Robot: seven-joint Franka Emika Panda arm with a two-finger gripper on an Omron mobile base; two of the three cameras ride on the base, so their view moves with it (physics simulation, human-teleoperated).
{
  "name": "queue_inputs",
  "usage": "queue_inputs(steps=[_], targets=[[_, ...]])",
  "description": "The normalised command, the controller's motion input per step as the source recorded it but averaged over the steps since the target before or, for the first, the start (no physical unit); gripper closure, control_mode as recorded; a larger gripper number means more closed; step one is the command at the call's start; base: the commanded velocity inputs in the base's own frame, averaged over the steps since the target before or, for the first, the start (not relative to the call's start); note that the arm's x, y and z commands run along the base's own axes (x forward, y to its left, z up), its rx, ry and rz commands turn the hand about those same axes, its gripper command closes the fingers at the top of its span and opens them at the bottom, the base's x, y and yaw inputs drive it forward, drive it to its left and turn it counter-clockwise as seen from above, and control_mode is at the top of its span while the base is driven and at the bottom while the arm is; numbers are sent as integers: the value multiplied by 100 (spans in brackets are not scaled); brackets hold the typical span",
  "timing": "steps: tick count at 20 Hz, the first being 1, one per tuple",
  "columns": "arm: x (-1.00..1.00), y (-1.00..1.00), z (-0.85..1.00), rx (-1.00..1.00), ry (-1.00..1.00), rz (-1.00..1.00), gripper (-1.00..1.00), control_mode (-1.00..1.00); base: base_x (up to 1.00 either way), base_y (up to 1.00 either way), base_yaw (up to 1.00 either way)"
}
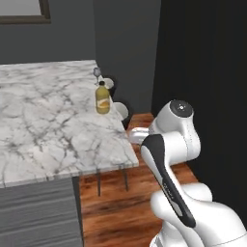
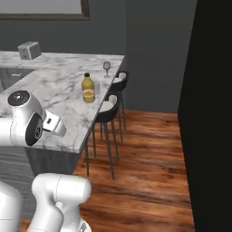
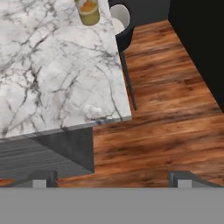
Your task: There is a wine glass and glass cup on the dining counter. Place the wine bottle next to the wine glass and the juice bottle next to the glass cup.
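Left base view: juice bottle (image 1: 102, 98) on dining counter (image 1: 43, 125)

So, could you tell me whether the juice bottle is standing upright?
Upright: the juice bottle stands on the dining counter, black cap on top.

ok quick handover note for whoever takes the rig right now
Gripper: open and empty, held off the near corner of the dining counter, above the wood floor.
Juice bottle: upright near the counter's right edge, with what looks like the glass cup right beside it; the cup is faint, so confirm.
Wine glass: further along the same edge, alone.
Done: juice bottle looks placed.
Left: find the wine bottle and stand it by the wine glass.
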Motion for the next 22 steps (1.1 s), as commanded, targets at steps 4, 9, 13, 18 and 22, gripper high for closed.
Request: queue_inputs(steps=[4, 9, 13, 18, 22], targets=[[0, 0, 0, 0, 0, 0, -100, 100, -41, 0, 63], [0, 0, 0, 0, 0, 0, -100, 100, -28, -2, 89], [0, 0, 0, 0, 0, 0, -100, 100, -22, -3, 95], [0, 0, 0, 0, 0, 0, -100, 100, -17, -1, 94], [0, 0, 0, 0, 0, 0, -100, 100, -11, -1, 94]])
